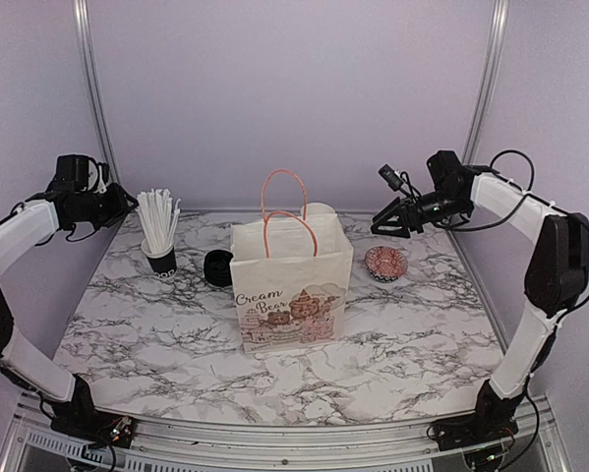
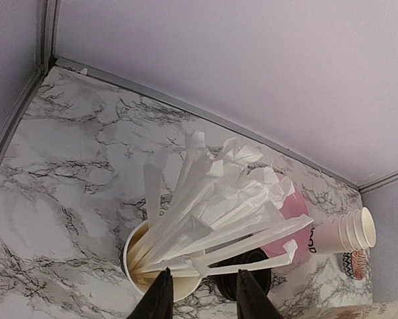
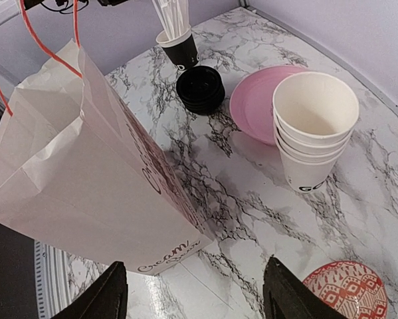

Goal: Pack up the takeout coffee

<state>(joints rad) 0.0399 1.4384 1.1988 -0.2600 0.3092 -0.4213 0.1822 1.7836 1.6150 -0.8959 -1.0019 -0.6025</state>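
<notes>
No lidded coffee shows (perhaps inside the bag [image 1: 292, 285]; I cannot tell). My left gripper [image 2: 202, 296] hangs open, empty, by the straws [image 2: 212, 212] at the bag's ten o'clock, my right gripper [image 3: 195, 279] open at two. I'd pinch one straw and lift straight.

You read "Cream Bear" in dark brown script on the paper bag [image 1: 292, 285], on its 6 o'clock face. The stacked white cups [image 3: 313, 129] carry dark lettering near the base, too cut off to read.
</notes>
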